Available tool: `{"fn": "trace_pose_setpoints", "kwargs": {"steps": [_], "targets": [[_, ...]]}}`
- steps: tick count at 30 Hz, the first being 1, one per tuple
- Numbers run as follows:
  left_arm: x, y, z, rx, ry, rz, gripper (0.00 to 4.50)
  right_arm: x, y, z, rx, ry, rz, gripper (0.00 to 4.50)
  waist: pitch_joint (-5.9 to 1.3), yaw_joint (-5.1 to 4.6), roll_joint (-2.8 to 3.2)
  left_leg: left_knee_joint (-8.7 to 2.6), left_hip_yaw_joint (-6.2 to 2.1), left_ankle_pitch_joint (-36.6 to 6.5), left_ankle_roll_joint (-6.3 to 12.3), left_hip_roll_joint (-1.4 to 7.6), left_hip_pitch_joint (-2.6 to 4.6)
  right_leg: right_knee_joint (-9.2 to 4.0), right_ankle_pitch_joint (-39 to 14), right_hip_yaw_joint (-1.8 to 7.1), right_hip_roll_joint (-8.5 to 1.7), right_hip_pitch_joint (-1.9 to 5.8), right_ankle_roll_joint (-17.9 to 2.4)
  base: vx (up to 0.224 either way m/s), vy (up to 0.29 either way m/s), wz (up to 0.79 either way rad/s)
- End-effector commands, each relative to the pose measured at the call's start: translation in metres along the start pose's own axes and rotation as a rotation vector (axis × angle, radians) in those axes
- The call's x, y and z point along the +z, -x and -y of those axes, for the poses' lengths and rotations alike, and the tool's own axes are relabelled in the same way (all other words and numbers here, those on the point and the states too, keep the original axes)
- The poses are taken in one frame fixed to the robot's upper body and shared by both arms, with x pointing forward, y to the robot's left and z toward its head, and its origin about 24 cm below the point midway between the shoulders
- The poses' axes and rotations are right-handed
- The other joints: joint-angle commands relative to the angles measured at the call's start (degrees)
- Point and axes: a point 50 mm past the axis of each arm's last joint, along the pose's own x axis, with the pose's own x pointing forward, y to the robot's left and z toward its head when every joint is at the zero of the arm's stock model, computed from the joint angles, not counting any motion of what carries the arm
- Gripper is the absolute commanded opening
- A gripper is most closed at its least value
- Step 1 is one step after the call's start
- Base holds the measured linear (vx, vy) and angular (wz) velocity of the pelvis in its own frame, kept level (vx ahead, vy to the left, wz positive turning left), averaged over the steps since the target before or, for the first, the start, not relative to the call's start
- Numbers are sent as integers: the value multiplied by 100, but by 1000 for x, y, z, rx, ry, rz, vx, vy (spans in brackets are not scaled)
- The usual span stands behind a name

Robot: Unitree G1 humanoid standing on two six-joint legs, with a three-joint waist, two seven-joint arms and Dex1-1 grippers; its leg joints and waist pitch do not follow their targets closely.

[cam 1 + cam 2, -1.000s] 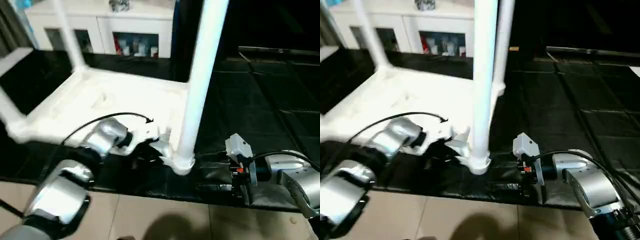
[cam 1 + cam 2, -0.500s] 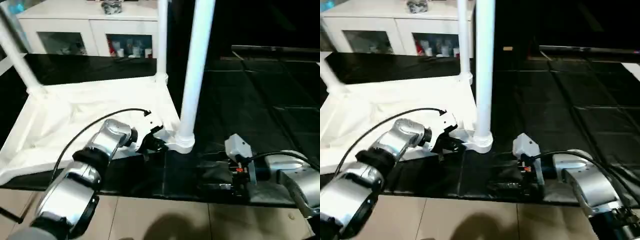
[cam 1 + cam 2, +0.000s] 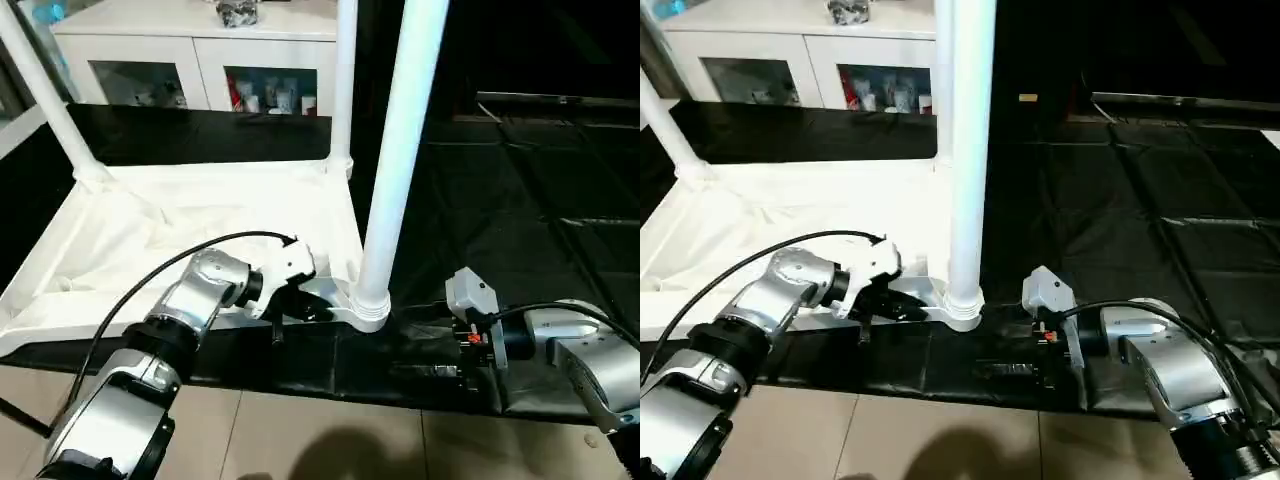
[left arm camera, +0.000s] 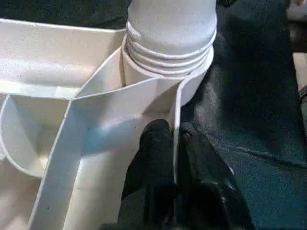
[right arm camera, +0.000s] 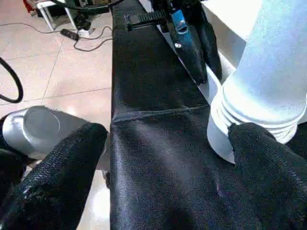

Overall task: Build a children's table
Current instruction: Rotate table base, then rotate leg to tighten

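by the near right corner of the upturned table top (image 3: 180, 230), the left gripper (image 4: 173, 143) pinched its rim, steadying it; the right gripper (image 5: 168, 143) gaped beside the near leg (image 3: 400, 150), probably ready to seat it.

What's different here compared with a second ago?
The upturned table top has swung from skewed to nearly square with the mat's near edge, pulled round by the left gripper, whose jaws stay pinched on the thin rim beside the corner socket. The right gripper stays wide open by the near leg.
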Motion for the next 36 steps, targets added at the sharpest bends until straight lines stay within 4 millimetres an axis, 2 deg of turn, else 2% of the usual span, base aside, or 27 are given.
{"fn": "trace_pose_setpoints", "kwargs": {"steps": [1,7,9,12,13,17,23,28,29,32,33,34,36], "targets": [[-3,5,-3,32,-3,-4,71,4,-1,1,7,29,-2,450,-347,30,-103,-327,-164,-109,628,376,-40,-482,-798,383,-677,320,-506,0,0,0],[-6,14,-4,0,-2,-27,71,4,-1,2,6,33,-2,450,-337,44,-90,-336,-159,-172,587,378,-34,-498,-909,387,-693,314,-499,0,0,0],[-9,15,-4,2,-4,-48,43,3,-1,2,5,34,-2,450,-336,42,-93,-336,-158,-188,582,376,-36,-497,-900,389,-691,315,-499,0,0,0],[-11,15,-5,12,-3,-58,32,3,-1,2,5,35,-2,450,-329,52,-92,-340,-155,-213,565,372,-34,-509,-971,388,-691,314,-480,0,0,0],[-11,15,-5,15,-2,-56,10,3,-1,2,4,36,-1,450,-324,51,-91,-345,-156,-242,556,373,-35,-519,-1043,385,-690,315,-468,0,0,0],[-10,14,-5,17,-8,-41,10,5,0,4,-14,46,8,450,-324,44,-100,-349,-159,-259,531,377,-35,-517,-1082,391,-692,316,-466,0,0,0],[-9,9,-1,-33,-26,-31,10,6,5,14,-59,71,-11,450,-327,36,-122,-347,-149,-211,534,379,-32,-495,-998,392,-707,314,-554,0,0,0],[-8,9,10,-144,-92,-29,10,14,8,23,-80,91,47,450,-359,20,-126,-325,-154,38,665,398,-55,-408,-405,391,-717,317,-711,0,0,0],[-8,10,11,-158,-101,-32,10,15,8,24,-75,87,62,450,-366,23,-137,-313,-143,47,681,398,-50,-402,-357,397,-723,317,-717,0,0,0],[-10,13,16,-205,-156,-66,10,18,0,25,-7,82,111,450,-369,28,-117,-307,-148,60,746,418,-55,-367,-235,389,-729,300,-845,0,0,0],[-11,14,17,-217,-167,-72,3,19,-2,25,20,77,125,432,-363,27,-127,-310,-144,24,750,419,-50,-369,-282,385,-727,298,-848,0,0,0],[-11,15,19,-228,-171,-71,0,19,-4,26,37,67,131,414,-357,42,-111,-310,-138,10,757,425,-32,-389,-354,389,-716,279,-840,0,0,0],[-11,15,20,-240,-176,-70,0,19,-6,26,56,58,134,414,-359,52,-125,-314,-128,-14,744,441,-7,-381,-344,397,-726,267,-896,0,0,0]]}}
